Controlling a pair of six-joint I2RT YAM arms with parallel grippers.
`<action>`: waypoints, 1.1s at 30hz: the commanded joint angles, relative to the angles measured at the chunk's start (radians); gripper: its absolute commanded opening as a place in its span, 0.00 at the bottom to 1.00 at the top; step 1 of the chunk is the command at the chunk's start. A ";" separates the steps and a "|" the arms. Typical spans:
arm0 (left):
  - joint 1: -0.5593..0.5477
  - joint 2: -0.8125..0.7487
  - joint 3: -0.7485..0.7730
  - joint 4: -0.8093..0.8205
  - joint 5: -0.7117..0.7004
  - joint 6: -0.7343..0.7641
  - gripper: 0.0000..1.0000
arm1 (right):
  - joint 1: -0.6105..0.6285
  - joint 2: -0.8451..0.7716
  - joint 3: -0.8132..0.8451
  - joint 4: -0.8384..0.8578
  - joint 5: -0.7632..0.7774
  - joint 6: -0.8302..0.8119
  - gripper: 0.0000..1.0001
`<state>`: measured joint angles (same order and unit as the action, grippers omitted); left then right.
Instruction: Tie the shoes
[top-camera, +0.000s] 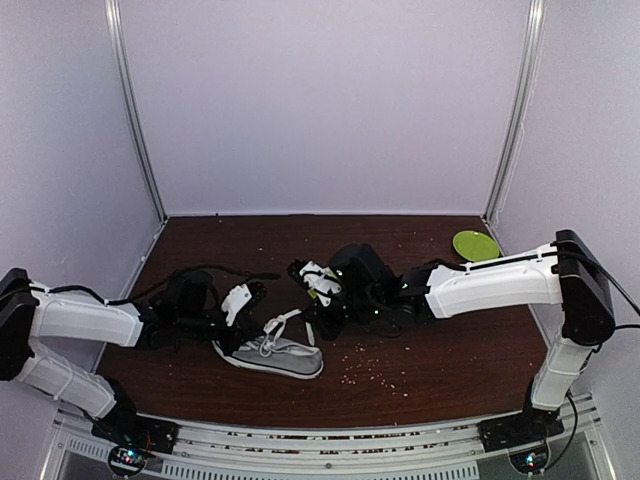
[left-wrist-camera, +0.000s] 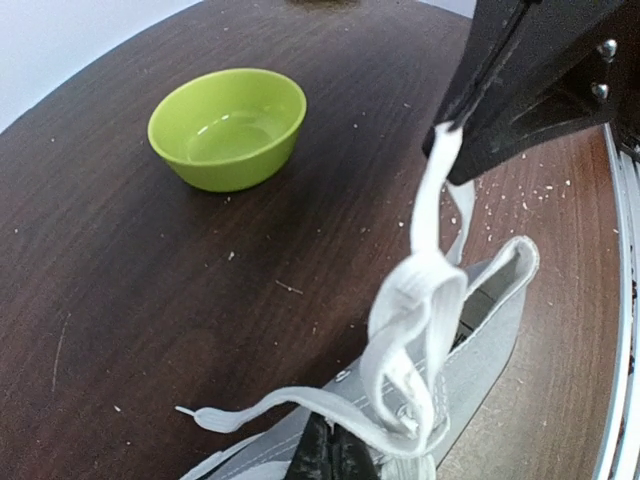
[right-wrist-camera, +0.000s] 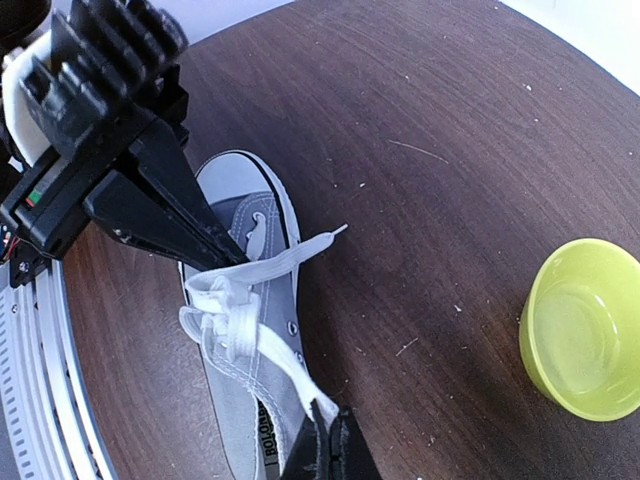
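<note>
On counter (top-camera: 200, 390), near front middle: grey shoe (top-camera: 280, 356). Left gripper (right-wrist-camera: 228, 258) at shoe's 11 o'clock, pinched tight on white laces (left-wrist-camera: 415, 300). Right gripper (left-wrist-camera: 445, 135) at 1 o'clock, pinched tight on laces too. Green bowl (top-camera: 476, 245) well apart, at 2 o'clock.

The sneaker (left-wrist-camera: 485, 345) runs off the bottom of the left wrist view, only its collar and lace (left-wrist-camera: 425, 215) showing, and the left gripper (left-wrist-camera: 330, 452) is a dark sliver at that edge. The right wrist view cuts the heel and right gripper (right-wrist-camera: 325, 432) at the bottom and the bowl (right-wrist-camera: 548, 320) at the right. From above, the lace shows running from the shoe toward the right gripper.
</note>
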<state>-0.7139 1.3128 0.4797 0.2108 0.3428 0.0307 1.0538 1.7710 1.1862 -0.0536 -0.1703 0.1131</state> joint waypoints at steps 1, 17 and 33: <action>-0.004 -0.079 0.019 -0.011 -0.029 -0.018 0.00 | -0.004 -0.012 0.002 0.010 -0.005 0.014 0.00; -0.004 -0.426 -0.024 -0.477 -0.076 -0.538 0.00 | -0.021 0.019 0.032 -0.037 0.078 0.066 0.00; 0.020 -0.269 -0.007 -0.060 -0.142 -0.024 0.54 | -0.029 0.018 -0.005 0.028 -0.057 0.105 0.00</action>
<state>-0.7074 0.9985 0.4725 -0.0723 0.2195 -0.2283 1.0317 1.7748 1.1954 -0.0639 -0.1841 0.1940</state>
